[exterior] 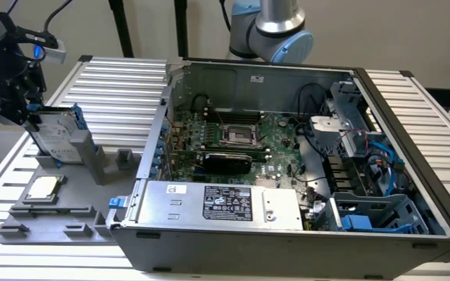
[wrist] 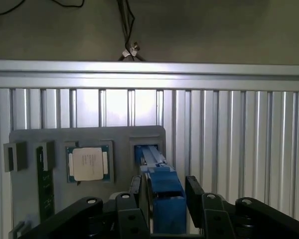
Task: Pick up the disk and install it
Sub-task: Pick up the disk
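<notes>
Gripper (wrist: 164, 185) sits open astride the disk (wrist: 160, 199), upright in a slot of the grey holder (wrist: 89, 135), chip (wrist: 88, 163) pocketed alongside.

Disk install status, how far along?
Done: the end effector is at the disk, straddling its blue carrier. In hand: nothing gripped yet; jaws open, disk upright in the grey fixture. Left: the disk is not lifted and not in the open computer case.
</notes>
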You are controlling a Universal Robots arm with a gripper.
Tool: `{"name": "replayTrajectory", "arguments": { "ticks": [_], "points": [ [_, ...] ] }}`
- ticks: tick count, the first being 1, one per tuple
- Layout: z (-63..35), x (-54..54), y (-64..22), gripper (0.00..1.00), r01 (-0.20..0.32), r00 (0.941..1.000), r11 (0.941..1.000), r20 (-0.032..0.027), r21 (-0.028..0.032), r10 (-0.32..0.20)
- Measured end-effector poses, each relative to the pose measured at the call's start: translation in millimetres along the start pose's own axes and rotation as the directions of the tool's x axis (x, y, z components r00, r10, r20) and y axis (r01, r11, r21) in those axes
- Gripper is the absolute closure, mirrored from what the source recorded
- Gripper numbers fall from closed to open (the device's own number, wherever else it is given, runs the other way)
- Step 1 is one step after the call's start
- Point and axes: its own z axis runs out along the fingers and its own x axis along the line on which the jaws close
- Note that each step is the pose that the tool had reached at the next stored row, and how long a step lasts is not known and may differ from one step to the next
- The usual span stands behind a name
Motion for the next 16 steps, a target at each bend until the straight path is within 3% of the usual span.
{"name": "replayTrajectory", "arguments": {
  "ticks": [3,6,16],
  "points": [
    [-0.1,0.0,-0.3,0.54,0.002,1.0000,1.0000,-0.0017,-0.0002,-0.002],
    [-0.1,0.0,-0.5,0.66,0.004,1.0000,1.0000,-0.0025,-0.0004,-0.004],
    [-0.1,0.5,-0.6,0.67,0.005,1.0000,1.0000,-0.0029,-0.0005,-0.005]
  ]
}}
